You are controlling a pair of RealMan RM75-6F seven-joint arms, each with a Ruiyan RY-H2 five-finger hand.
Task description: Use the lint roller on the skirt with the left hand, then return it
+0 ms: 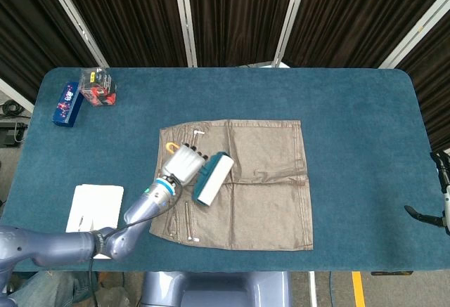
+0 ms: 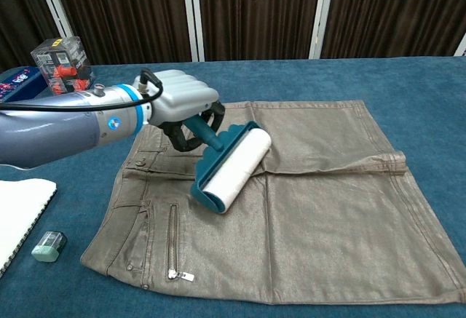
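A brown skirt (image 1: 260, 180) (image 2: 328, 209) lies flat on the blue table. My left hand (image 1: 184, 161) (image 2: 182, 103) grips the teal handle of the lint roller (image 1: 213, 178) (image 2: 234, 168). The white roll rests on the skirt's left-middle, just right of the zipper pockets. My right hand (image 1: 441, 198) shows only partly at the far right edge of the head view, away from the skirt, its fingers too cut off to judge.
A white notebook (image 1: 95, 208) (image 2: 18, 209) and a small teal eraser (image 2: 49, 246) lie left of the skirt. A blue box (image 1: 67, 102) and a clear box with red contents (image 1: 98, 86) (image 2: 64, 63) sit at the far left corner.
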